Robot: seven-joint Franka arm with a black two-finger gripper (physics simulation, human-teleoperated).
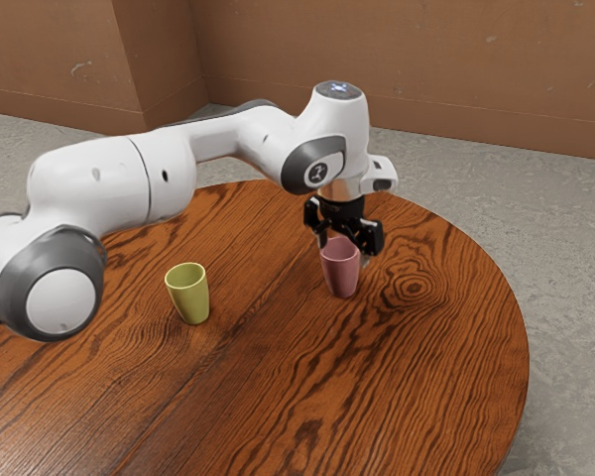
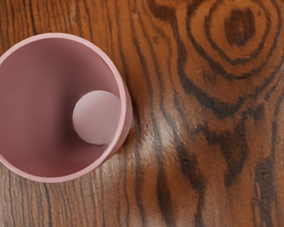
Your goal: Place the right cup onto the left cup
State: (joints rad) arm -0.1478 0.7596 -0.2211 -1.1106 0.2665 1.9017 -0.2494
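Pink cup (image 1: 341,273) directly beneath gripper (image 1: 344,252), rim between spread fingers; gripper open, contact with rim hard to tell. Cup upright on wooden table (image 1: 278,397), well apart from green cup (image 1: 189,296) at exterior view's left. Pink cup plain, tapering toward base, mouth up, round pale bottom visible inside.

Round wooden table (image 1: 426,347), grey floor (image 1: 575,238), brown walls (image 1: 407,59)

upright pink cup (image 1: 343,275), upright yellow-green cup (image 1: 191,301), well apart
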